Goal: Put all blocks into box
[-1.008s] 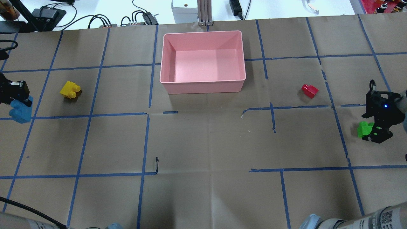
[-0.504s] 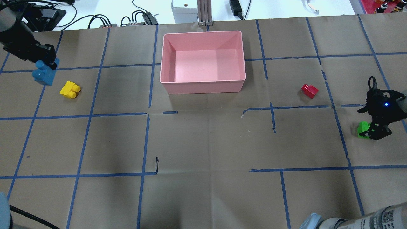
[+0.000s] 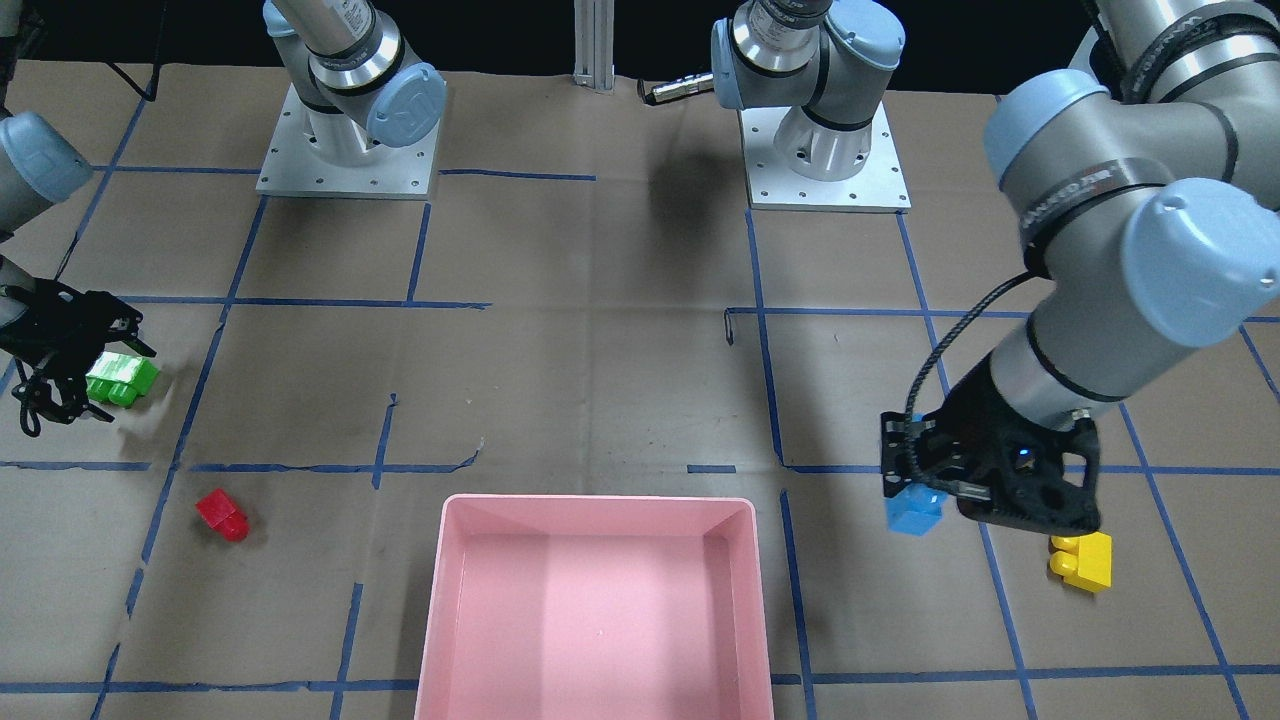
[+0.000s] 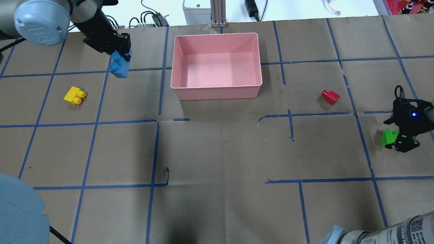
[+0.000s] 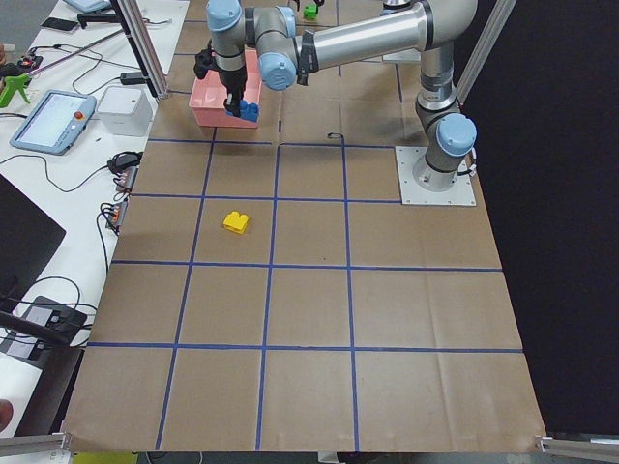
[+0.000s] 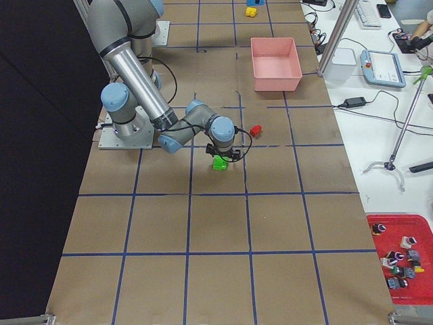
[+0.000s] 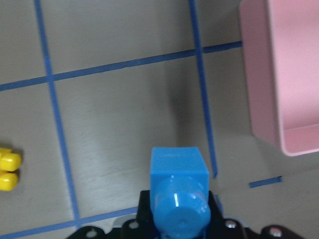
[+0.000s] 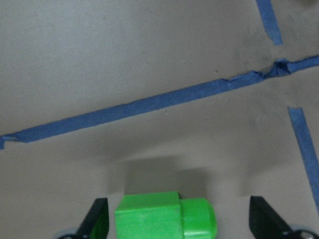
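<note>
Zero for four so far: the big shallow pink plastic box (image 4: pixel 216 92) has nothing in it. The left gripper (image 4: pixel 121 56) is clamped on the light-blue studded plastic brick (image 4: pixel 119 67), which hangs above the table a bit left of the box, not over it yet. Far right, the right gripper (image 4: pixel 403 140) is spread wide around the green two-stud brick (image 4: pixel 387 137), not pinching it. The yellow brick (image 4: pixel 74 96) far left and the small red brick (image 4: pixel 330 96) right of the box lie untouched.

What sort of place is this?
Probably a robotics laboratory: a left arm and a right arm bolted to a table with a blue tape grid, a teach pendant beside it.
</note>
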